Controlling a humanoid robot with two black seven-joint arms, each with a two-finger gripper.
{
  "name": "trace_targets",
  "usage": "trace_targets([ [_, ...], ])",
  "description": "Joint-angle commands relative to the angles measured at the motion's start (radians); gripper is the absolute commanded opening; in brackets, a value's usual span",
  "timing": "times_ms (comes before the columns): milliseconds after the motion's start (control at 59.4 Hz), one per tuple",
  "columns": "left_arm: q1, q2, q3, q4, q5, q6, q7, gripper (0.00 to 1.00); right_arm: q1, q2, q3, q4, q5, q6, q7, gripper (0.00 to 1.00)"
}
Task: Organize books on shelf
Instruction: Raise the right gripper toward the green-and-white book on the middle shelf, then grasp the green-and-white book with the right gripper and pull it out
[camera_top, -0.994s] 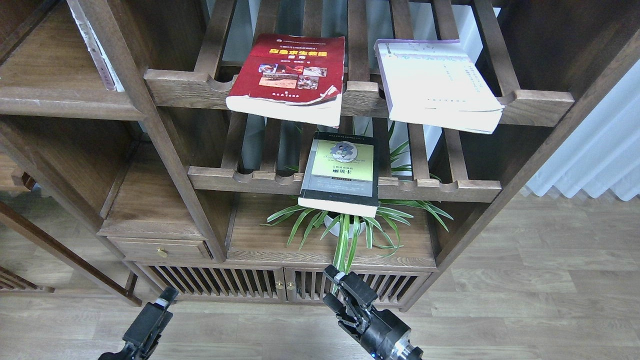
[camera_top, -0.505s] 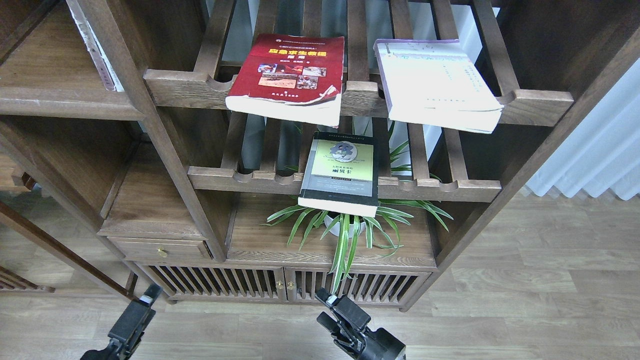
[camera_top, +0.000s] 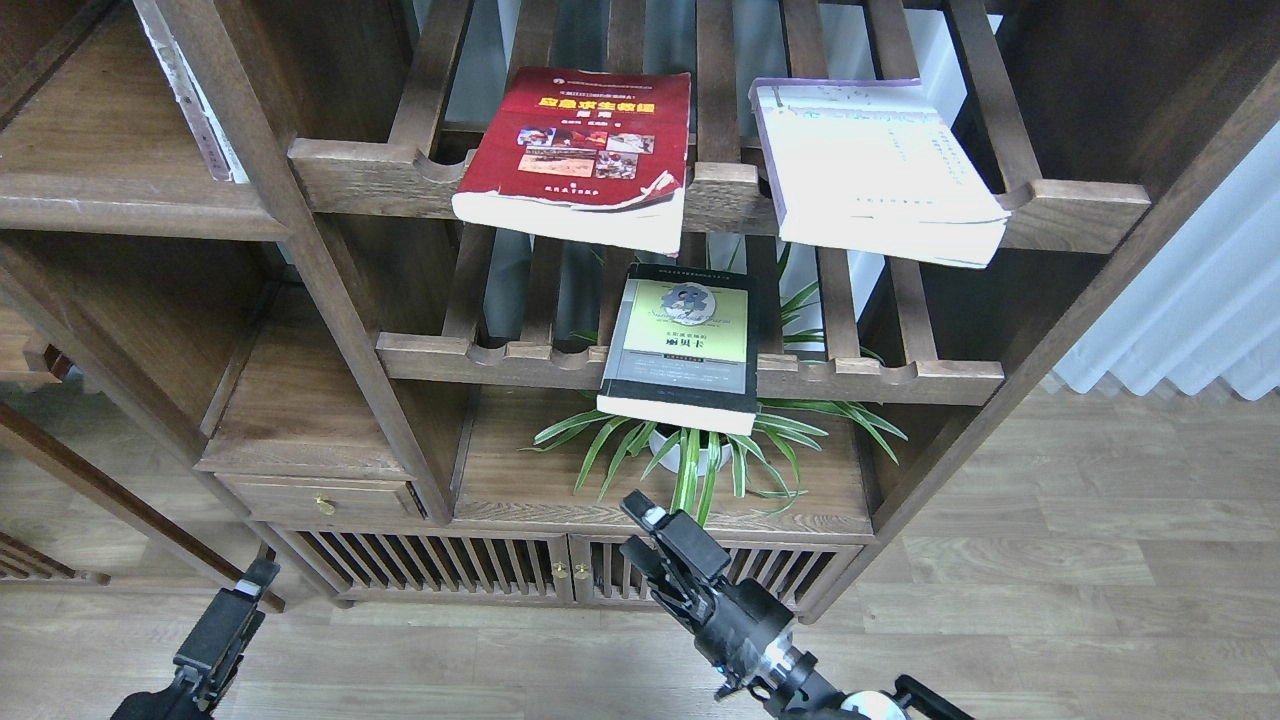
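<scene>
Right gripper (camera_top: 640, 528) rose toward grey book (camera_top: 682, 350) at 12 o'clock; left gripper (camera_top: 250, 580) moved sideways. Jaws' state: cannot tell. Books untouched; right-arm pick likely.

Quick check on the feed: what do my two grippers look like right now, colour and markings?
Both are black, blocky and angular. The left gripper carries a small white patch at its tip. The right gripper has a white patch too, plus a silver metal collar and a white part behind it.
</scene>
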Motion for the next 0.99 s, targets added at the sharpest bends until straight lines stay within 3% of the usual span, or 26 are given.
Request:
trace_targets([
  [0,-0.001,-0.001,-0.006,0.0,-0.002,0.0,0.0,1.0,0.027,0.0,-0.011,-0.009,0.002,0.0,0.005,1.0],
  [269,-0.004,0.003,-0.018,0.012,-0.002,0.0,0.0,1.0,0.123,0.0,0.026,-0.041,0.009,0.0,0.124,1.0],
  [539,-0.004,0.004,-0.04,0.012,-0.002,0.0,0.0,1.0,0.139,0.0,0.083,-0.074,0.025,0.0,0.135,0.98],
  [724,-0.007,0.004,-0.041,0.014,-0.002,0.0,0.0,1.0,0.152,0.0,0.113,-0.083,0.074,0.0,0.146,0.85],
  [977,-0.018,0.018,-0.058,0.017,-0.002,0.0,0.0,1.0,0.147,0.0,0.123,-0.094,0.091,0.0,0.156,0.8],
])
